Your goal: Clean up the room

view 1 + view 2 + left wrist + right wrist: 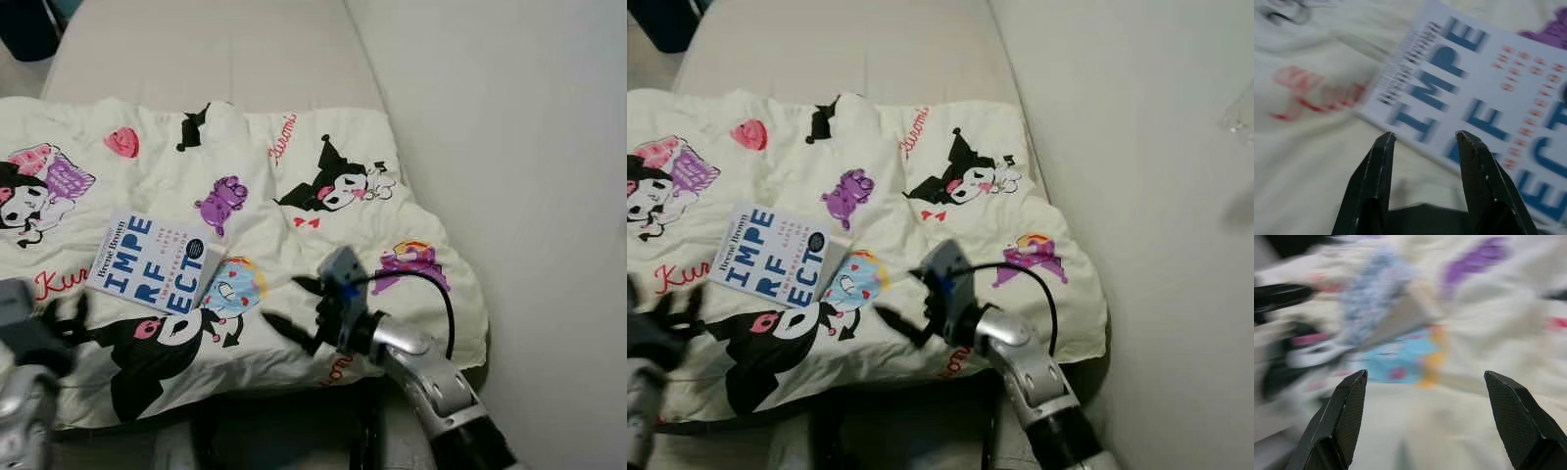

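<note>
Bed (225, 49) with cartoon-print blanket (294, 166), book (155, 262) lying flat on it, both hands closing in.
Left hand (1422, 139) part-open, empty, aimed at book's near edge; right hand (299, 304) wide open, empty, near its other side, likely to brace it.

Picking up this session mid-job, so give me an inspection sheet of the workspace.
Surface: bed, bare mattress at the far end, cartoon-print blanket rumpled over the near part.
Job's things: book, white with blue letters, flat on the blanket.
Clutter: nothing seen.
Grippers: left gripper open, at the book's near edge, not touching; right gripper open, above the blanket, to the right of the book.
Cables: black cable looping over the right wrist.
Surroundings: white wall on the right.
</note>
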